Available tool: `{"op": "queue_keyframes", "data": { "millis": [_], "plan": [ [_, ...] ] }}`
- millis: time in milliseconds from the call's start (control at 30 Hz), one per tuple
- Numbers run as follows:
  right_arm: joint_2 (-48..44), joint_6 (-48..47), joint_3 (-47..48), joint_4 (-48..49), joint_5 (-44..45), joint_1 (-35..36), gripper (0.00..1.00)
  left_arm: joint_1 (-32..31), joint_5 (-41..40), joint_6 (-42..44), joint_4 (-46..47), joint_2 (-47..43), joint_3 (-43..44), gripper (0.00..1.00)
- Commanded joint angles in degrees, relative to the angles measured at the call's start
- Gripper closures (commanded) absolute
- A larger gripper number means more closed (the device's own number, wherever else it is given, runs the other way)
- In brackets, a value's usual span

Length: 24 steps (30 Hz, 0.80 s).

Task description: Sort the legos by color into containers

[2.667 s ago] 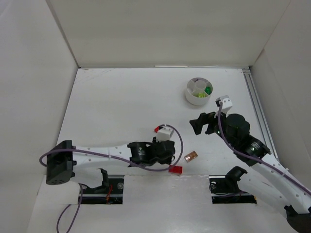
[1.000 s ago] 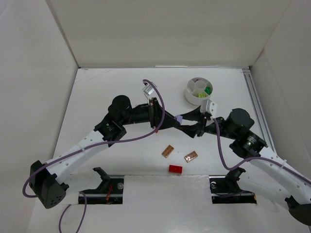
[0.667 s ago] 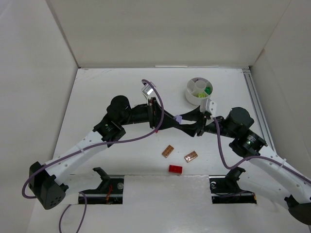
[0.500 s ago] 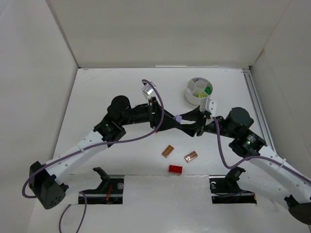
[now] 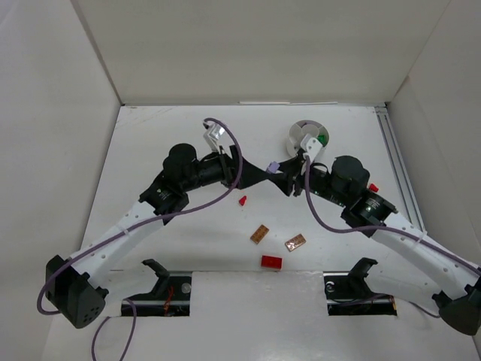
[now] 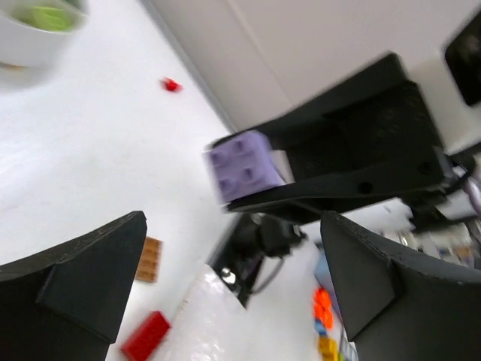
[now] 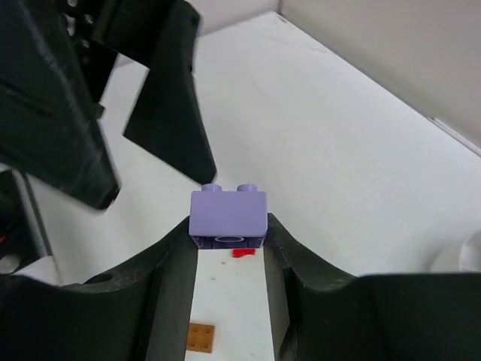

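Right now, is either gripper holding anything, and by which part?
The right gripper pinches a lilac brick by its side faces; the left gripper is open and empty.

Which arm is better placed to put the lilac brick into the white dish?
Right. The right gripper is shut on the lilac brick, with the white dish close by; the left gripper is open and empty.

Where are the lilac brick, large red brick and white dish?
lilac brick (image 7: 228, 216), right wrist view, front face
large red brick (image 5: 271, 262), top external view, upper face
white dish (image 5: 295, 132), top external view, left rim
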Motion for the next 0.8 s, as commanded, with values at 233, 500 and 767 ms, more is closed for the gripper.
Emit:
{"op": "queue_keyframes", "data": {
  "millis": [233,500,767],
  "plan": [
    [15.46,3.97,13.56,-5.44,9.81,-17.4,0.89,24.14,5.91,3.92,-1.59,5.55,-7.75,0.0],
    [38.11,2.04,30.37,-9.94,15.89,-24.1,0.89,25.2,-9.03,8.77,-10.49,7.5,-4.07,0.0],
    [53.79,0.37,44.34,-13.2,20.9,-26.39,0.88,25.2,-13.09,9.38,-11.02,8.55,-3.45,0.0]
  ]
}}
